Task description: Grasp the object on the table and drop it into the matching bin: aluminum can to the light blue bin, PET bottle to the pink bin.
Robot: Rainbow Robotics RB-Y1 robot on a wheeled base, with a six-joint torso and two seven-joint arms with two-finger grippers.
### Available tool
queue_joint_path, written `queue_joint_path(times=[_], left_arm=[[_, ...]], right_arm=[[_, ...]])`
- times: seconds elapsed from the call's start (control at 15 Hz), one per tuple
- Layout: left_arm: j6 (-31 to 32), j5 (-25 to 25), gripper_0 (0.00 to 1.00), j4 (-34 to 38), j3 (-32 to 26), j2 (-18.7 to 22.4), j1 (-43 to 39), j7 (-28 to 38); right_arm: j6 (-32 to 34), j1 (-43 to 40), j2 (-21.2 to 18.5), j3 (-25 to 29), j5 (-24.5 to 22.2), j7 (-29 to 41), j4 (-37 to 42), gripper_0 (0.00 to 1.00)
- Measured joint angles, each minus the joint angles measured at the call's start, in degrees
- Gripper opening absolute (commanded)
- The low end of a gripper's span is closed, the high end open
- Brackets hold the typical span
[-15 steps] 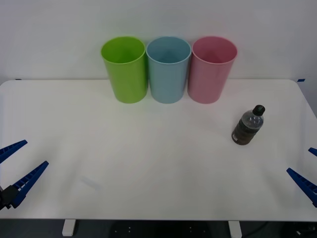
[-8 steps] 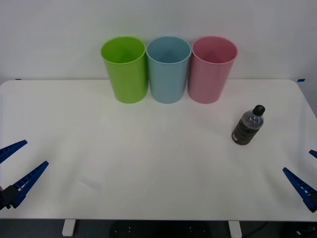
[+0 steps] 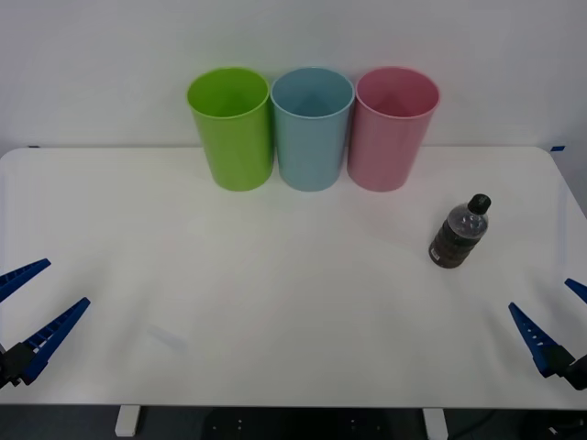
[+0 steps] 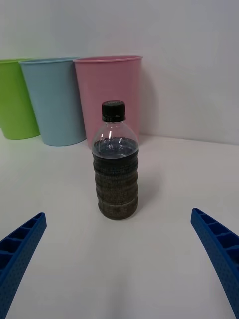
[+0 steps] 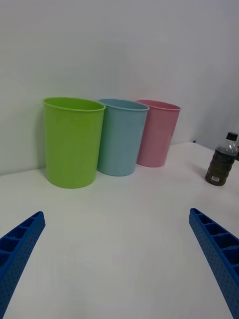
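The PET bottle (image 3: 459,233) stands upright on the white table (image 3: 293,284) toward the right side, dark brown inside with a black cap. At the back stand the pink bin (image 3: 393,128) and, to its left, the light blue bin (image 3: 312,128). My right gripper (image 3: 554,316) is open at the table's front right edge, short of the bottle. In the right wrist view the bottle (image 4: 115,169) sits centred ahead of the open right gripper (image 4: 119,261), with the pink bin (image 4: 99,84) behind it. My left gripper (image 3: 37,302) hangs open at the front left edge.
A lime green bin (image 3: 231,128) stands left of the light blue one, the three touching in a row against the back wall. The left wrist view takes in the green bin (image 5: 72,142), light blue bin (image 5: 120,137), pink bin (image 5: 157,132) and bottle (image 5: 221,162).
My right gripper has slid leftward in over the table's front right edge, nearer the bottle. The left gripper, bottle and bins have not moved.
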State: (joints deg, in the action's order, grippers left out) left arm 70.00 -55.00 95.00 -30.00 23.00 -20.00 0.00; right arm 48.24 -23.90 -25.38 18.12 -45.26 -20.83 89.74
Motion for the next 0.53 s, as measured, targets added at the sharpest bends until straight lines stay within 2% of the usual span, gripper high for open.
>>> queue_joint_path(times=[0.2,0.53], left_arm=[[0.00,0.00,1.00,0.00,0.00,0.00,0.00,0.00],[0.00,0.00,1.00,0.00,0.00,0.00,0.00,0.00]], right_arm=[[-2.79,0.54,1.35,-1.26,0.56,-0.72,0.00,1.00],[-7.73,3.17,4.99,-2.82,-2.14,-1.69,-0.01,1.00]])
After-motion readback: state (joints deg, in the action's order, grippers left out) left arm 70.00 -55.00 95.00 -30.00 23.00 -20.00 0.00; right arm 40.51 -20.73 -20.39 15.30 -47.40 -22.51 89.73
